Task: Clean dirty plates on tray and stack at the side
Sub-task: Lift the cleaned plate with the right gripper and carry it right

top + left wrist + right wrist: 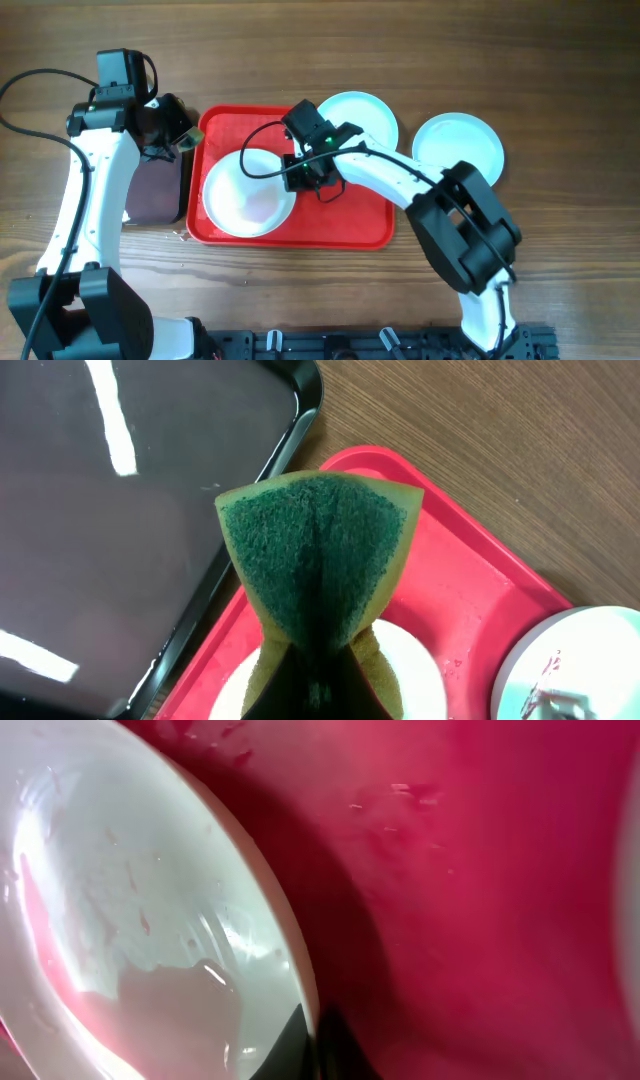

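Overhead view puts the last plate (235, 200) nearest, lying in the near left part of the red tray (340, 225), the only one of the three fully inside it. Its centre looks pale with no clear dark smear. The right wrist view shows only faint reddish streaks on its wet-looking surface (130, 900), so I judge the wiping to be nearly or wholly finished. The right end effector (298, 174) sits at this plate's right rim. Close up, its dark fingertips (338, 1055) straddle the rim with almost no gap, so it appears clamped on the edge, probably ready to lift. Farther back and to the left, the left end effector (170, 130) hangs over the gap between the black tray (155, 195) and the red tray's far left corner. It is closed tight on a folded sponge (320, 560), whose green scouring face is turned toward the camera and is clear of any plate. Farthest, on the right, the second plate (360, 115) overlaps the tray's far right corner, and the third plate (458, 148) lies alone on the bench (560, 80). Both look clean. They lie side by side, apart, so the stacking is not yet done. What seems left is to carry the last plate out and pile all three.
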Tool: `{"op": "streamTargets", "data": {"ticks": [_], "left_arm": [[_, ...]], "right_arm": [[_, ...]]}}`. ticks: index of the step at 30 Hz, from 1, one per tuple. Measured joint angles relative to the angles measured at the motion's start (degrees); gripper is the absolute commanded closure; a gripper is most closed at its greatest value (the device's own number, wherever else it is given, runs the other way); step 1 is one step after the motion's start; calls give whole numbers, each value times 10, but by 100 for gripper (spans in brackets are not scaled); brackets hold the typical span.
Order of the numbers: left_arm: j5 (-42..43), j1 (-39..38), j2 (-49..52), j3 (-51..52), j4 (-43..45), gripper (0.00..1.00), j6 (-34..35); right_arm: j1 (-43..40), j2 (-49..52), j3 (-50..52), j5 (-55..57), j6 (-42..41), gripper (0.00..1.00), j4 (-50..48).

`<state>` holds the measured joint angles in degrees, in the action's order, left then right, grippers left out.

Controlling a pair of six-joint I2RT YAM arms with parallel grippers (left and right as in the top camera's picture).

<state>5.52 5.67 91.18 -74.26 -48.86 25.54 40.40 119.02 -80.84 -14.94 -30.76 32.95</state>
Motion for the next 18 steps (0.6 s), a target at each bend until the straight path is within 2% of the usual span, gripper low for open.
{"op": "streamTargets", "data": {"ticks": [7, 18], "left_arm": [[0, 0, 0, 0, 0, 96, 0], [0, 0, 0, 0, -1, 96, 0]], "right_arm": [[17, -162, -14, 248, 76, 96, 54], [127, -175, -17, 626, 188, 96, 51]]}}
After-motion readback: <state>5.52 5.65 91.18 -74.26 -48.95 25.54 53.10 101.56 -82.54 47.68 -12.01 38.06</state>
